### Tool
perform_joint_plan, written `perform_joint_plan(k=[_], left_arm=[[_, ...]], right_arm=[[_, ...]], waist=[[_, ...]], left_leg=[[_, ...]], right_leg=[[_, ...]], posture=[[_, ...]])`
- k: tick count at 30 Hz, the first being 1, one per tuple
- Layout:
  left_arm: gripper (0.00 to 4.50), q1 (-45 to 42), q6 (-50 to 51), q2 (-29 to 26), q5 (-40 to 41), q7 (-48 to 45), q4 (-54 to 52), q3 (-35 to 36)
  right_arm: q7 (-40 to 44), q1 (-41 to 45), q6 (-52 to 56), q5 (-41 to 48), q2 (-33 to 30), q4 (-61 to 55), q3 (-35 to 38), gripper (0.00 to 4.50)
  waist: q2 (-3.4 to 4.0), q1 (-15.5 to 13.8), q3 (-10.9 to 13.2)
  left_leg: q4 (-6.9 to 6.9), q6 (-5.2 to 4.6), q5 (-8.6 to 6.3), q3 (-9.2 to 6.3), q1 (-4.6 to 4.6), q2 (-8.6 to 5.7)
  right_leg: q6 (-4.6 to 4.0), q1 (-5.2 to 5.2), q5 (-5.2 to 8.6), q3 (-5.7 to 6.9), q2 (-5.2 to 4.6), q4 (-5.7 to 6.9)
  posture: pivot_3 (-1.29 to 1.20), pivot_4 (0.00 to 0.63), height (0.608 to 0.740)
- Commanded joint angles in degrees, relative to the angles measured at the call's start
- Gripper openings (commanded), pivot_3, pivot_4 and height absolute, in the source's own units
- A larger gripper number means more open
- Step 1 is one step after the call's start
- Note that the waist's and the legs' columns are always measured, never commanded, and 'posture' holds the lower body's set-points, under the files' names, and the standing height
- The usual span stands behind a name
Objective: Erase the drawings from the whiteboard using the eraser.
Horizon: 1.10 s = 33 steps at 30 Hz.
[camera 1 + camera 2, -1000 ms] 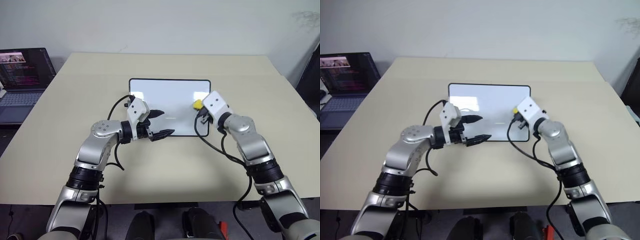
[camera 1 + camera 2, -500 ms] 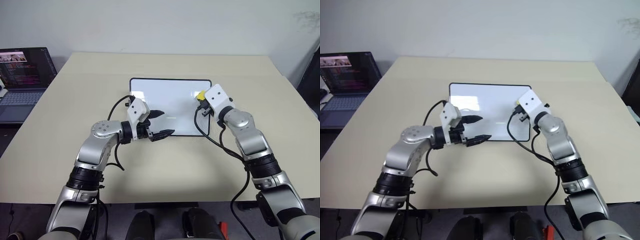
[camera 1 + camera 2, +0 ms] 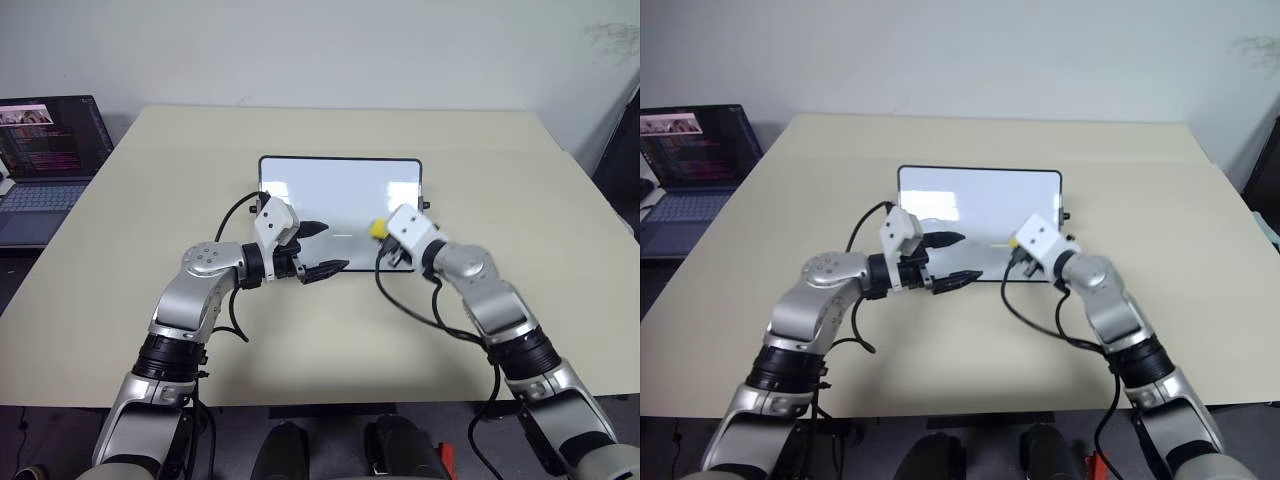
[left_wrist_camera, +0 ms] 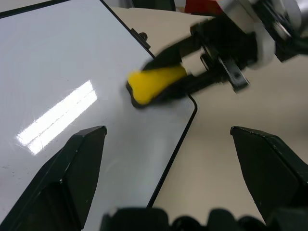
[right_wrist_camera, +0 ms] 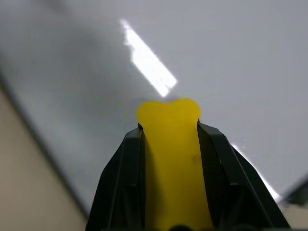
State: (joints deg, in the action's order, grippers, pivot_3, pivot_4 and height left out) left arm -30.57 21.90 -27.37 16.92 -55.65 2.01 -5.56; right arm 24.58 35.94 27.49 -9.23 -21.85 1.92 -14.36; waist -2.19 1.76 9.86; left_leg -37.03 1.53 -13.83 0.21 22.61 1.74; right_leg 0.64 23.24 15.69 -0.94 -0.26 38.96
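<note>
The whiteboard lies flat in the middle of the table, black-framed and glossy. My right gripper is shut on the yellow eraser and presses its dark underside on the board near the near right corner. The right wrist view shows the eraser squeezed between both fingers. In the left wrist view the eraser sits just inside the board's corner. My left gripper hovers open over the board's near edge, holding nothing. The drawings are out of view; the board surface looks plain white with glare.
An open laptop stands off the table's left side. The beige table has bare room all around the board. Black cables loop from both wrists above the table's near part.
My right gripper has swept the eraser from the board's right edge back toward me and leftward, to the near right part. The left arm has stayed still.
</note>
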Motion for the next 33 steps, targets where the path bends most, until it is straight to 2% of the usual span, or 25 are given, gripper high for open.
perform_joint_plan(k=[1, 3, 8, 13, 17, 22, 28, 33], left_arm=[[4.5, -0.4, -0.6, -0.2, 0.8, 0.0, -2.1, 0.6], [4.5, -0.4, -0.7, -0.2, 0.8, -0.1, -2.1, 0.5], [4.5, -0.4, -0.6, -0.2, 0.9, -0.2, -2.0, 0.6], [4.5, -0.6, -0.6, -0.3, 0.9, -0.5, -1.9, 0.5], [4.5, -0.7, -0.8, -0.7, 1.0, -1.7, -2.2, 0.1], [4.5, -0.6, 0.0, -0.6, 2.4, -3.2, -4.5, 0.2], [4.5, -1.9, -0.2, 0.1, 3.0, -5.8, -6.0, -2.2], [4.5, -4.8, -3.2, 2.5, 1.1, -7.7, -1.7, -5.7]], right_arm=[[-3.6, 1.3, -1.2, -1.5, -1.2, 1.6, 3.8, 1.17], [-2.3, 0.8, -0.9, -1.2, -1.5, 1.2, 3.6, 1.17], [7.0, -4.1, 5.4, 1.1, -2.5, -4.8, -1.2, 1.17], [6.0, -5.4, 5.3, 0.1, -2.2, -6.2, -1.1, 1.17], [3.6, -4.0, 5.3, 2.3, -0.8, -8.3, 3.2, 1.17], [2.7, -7.1, 10.6, 7.7, 1.1, -18.9, 10.3, 1.17], [-1.2, -20.0, 23.8, 13.3, 3.7, -39.7, 22.5, 1.17], [-8.1, -28.7, 26.7, 11.8, 7.6, -41.9, 24.2, 1.17]], waist=[[0.0, 0.0, 0.0], [0.0, -0.1, 0.0], [0.0, 0.1, 0.0], [0.0, 0.1, 0.0], [0.0, 0.0, 0.0], [0.02, -0.1, 0.0], [0.02, -0.5, 0.0], [0.02, -0.3, 0.0]], left_leg=[[0.01, 0.0, 0.0, 0.0, 0.01, 0.0], [0.06, 0.0, -0.01, -0.01, 0.04, 0.0], [0.08, -0.01, -0.02, 0.0, 0.07, 0.02], [0.05, -0.01, -0.02, -0.01, 0.04, 0.01], [0.02, -0.01, -0.01, -0.02, 0.03, 0.0], [0.05, 0.0, -0.01, -0.03, 0.27, 0.0], [0.1, 0.25, -0.2, -0.11, 0.37, 0.0], [0.05, 0.32, -0.25, -0.04, 0.31, -0.07]], right_leg=[[-0.01, 0.0, 0.0, 0.0, 0.0, -0.01], [-0.07, 0.02, -0.01, 0.01, 0.0, -0.04], [-0.23, 0.05, -0.07, 0.01, 0.0, -0.06], [-0.01, 0.04, 0.05, 0.01, 0.0, -0.02], [0.01, 0.03, 0.04, 0.02, 0.0, 0.0], [-0.07, 0.22, 0.01, 0.03, 0.0, -0.04], [-0.13, 0.26, 0.13, 0.08, -0.04, -0.08], [-0.08, 0.21, 0.17, 0.04, -0.1, -0.07]], posture=[[0.0, 0.15, 0.74], [0.0, 0.15, 0.74], [0.0, 0.15, 0.74], [0.0, 0.15, 0.74], [0.0, 0.15, 0.74], [0.0, 0.15, 0.74], [0.0, 0.15, 0.74], [0.0, 0.15, 0.74]])
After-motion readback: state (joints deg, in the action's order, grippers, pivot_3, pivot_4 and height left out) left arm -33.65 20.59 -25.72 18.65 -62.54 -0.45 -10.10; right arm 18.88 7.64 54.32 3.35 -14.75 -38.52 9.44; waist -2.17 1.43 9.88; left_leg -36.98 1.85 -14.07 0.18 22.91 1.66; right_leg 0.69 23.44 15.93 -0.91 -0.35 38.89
